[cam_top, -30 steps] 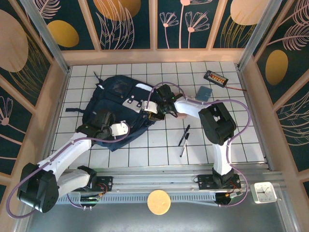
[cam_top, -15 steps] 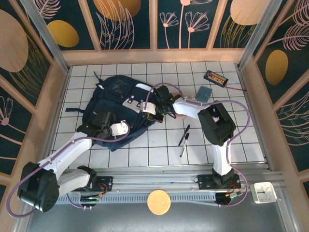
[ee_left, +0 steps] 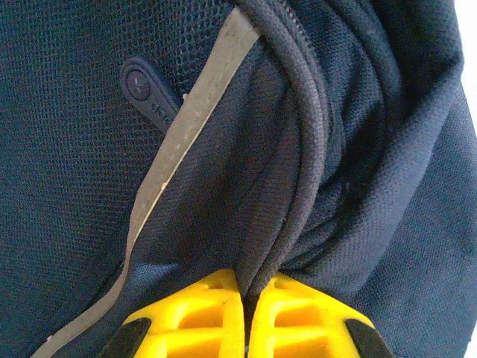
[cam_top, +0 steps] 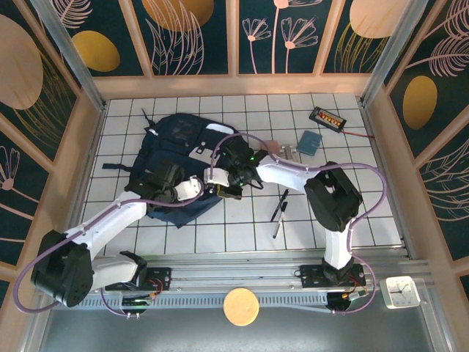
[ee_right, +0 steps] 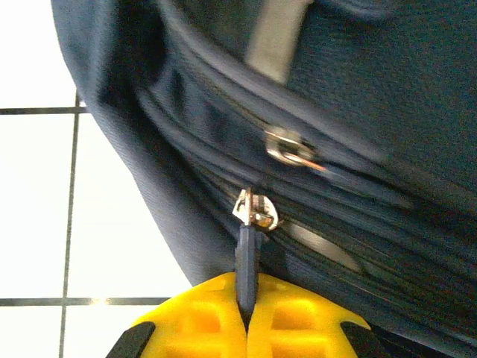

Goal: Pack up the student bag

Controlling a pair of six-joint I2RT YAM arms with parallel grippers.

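Note:
The navy-blue student bag lies flat on the white tiled table, left of centre. My left gripper is at the bag's near right edge and is shut on a fold of its fabric beside a grey trim stripe. My right gripper sits just right of it, shut on the dark zipper pull tab, which hangs from a metal slider on the bag's zipper track. A second slider shows above it.
Two pens lie on the tiles right of the bag. A blue card-like item, a small grey object and a black box with orange contents rest at the back right. Wooden walls surround the table.
The right gripper has moved nearer and closer to the left gripper, which has barely moved. The right gripper has closed on the zipper pull, and the bag's shape is much as before.

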